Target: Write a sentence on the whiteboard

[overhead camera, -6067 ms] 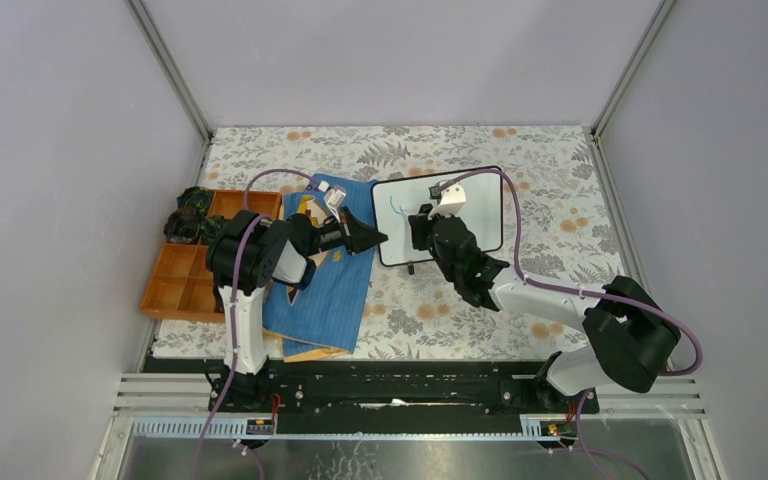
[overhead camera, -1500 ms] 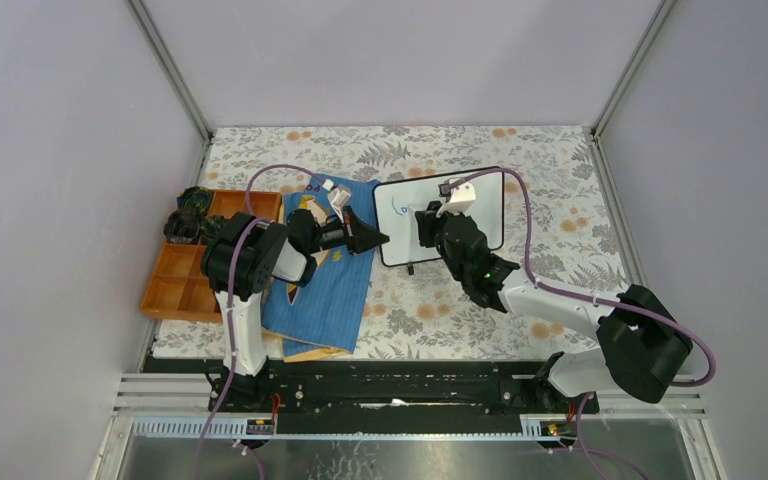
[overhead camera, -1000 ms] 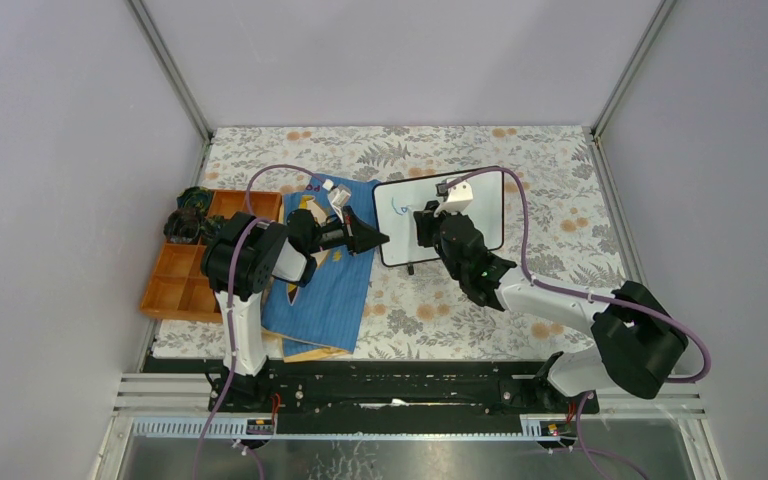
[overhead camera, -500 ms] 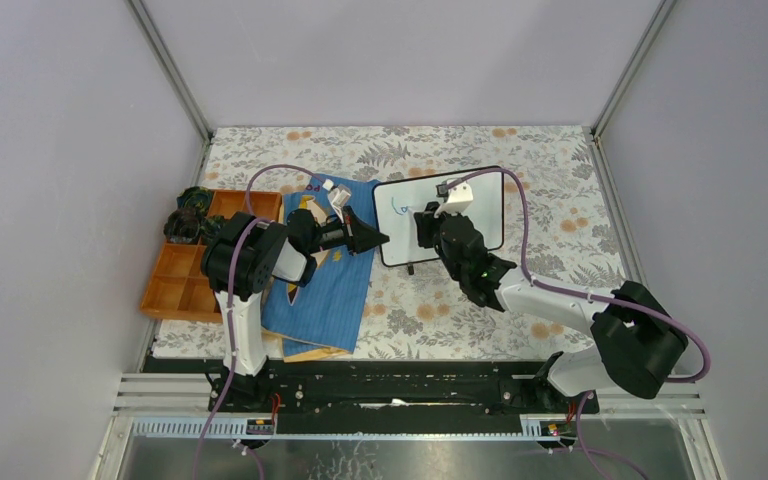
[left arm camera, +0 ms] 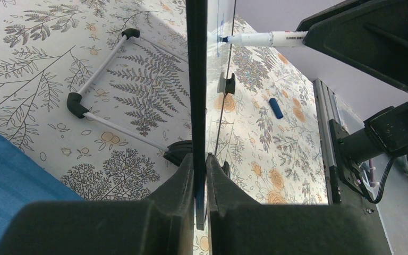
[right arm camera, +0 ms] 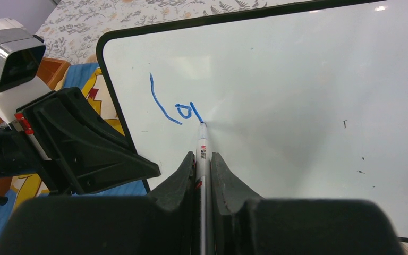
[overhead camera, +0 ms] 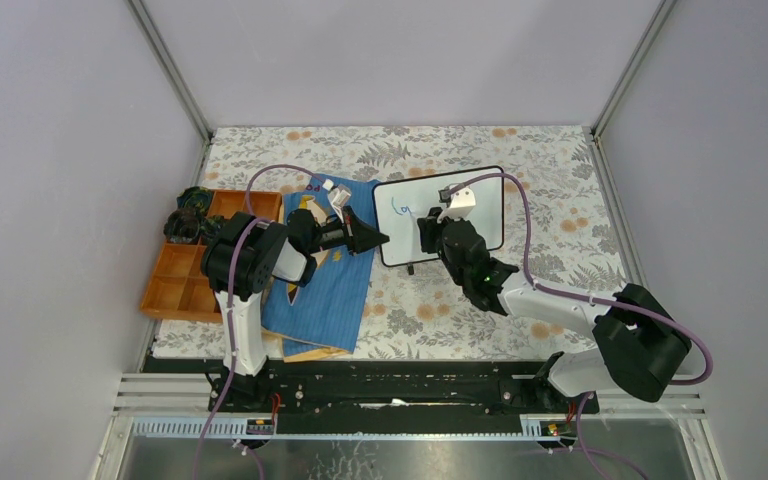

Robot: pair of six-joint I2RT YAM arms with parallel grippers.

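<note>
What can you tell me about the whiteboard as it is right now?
The whiteboard is a small glossy white panel with thin black frame, rounded corners and black feet, propped on the floral table cover by a white-rod stand. The left end effector clamps its left edge; the marker in the right end effector touches its face at blue strokes reading roughly "lo". A few dark specks mark its right part.

Black-framed white rectangular whiteboard [right arm camera: 308, 74] carries thin blue handwritten strokes [right arm camera: 158, 105]. Fabric table cover [overhead camera: 430, 310]: grey fern print, orange blossoms.
</note>
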